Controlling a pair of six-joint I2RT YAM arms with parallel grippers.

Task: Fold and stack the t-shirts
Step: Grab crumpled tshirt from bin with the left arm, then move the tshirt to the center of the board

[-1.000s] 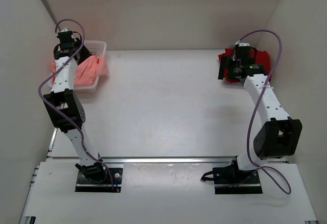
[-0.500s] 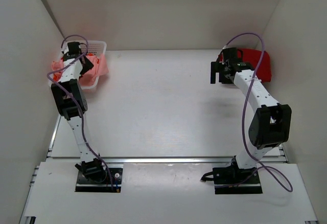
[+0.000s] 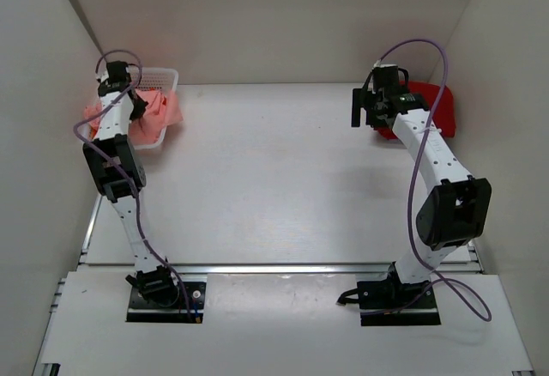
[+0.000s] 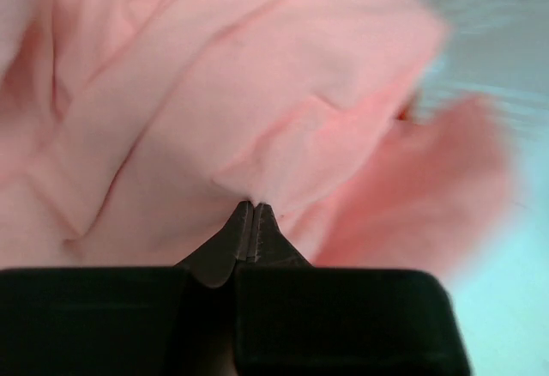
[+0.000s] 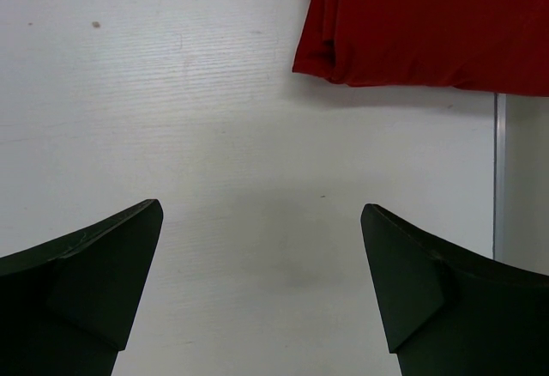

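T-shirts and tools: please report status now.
Left tool shut on salmon-pink t-shirt at basket. Right tool open over table, dark red t-shirt ahead, untouched. Nothing in the way.

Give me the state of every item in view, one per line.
pink shirt: crumpled, spilling over the basket.
basket: upright, holding the pink shirt.
red shirt: flat on the table, untouched.
left tool: shut on a fold of the pink shirt.
right tool: open, empty, above bare table.
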